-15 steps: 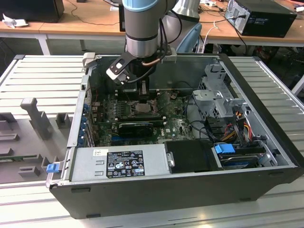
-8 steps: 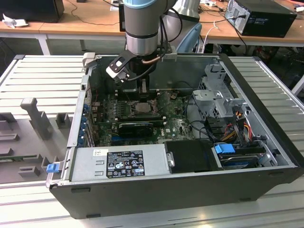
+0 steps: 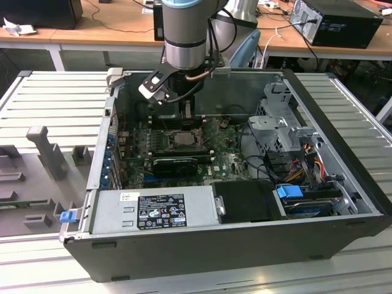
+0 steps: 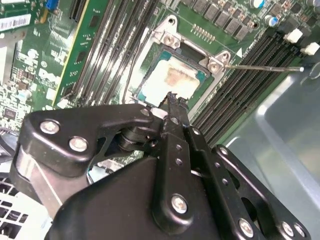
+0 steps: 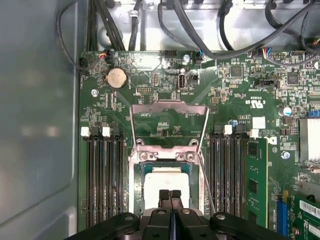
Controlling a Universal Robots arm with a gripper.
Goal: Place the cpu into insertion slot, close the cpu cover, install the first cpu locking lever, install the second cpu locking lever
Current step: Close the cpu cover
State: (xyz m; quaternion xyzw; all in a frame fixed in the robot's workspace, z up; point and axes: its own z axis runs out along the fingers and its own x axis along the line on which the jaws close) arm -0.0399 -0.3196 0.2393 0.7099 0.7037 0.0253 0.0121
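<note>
Caution: pincer (image 5: 170,194), pressed together over the seated cpu (image 5: 162,179), cover (image 5: 168,106) open, may scrape or tilt it if lowered.

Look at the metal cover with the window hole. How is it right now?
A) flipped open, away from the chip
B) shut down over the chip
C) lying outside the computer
A: in the first wrist view the cover is swung back, green board showing through its window, and the cpu lies uncovered.
</note>
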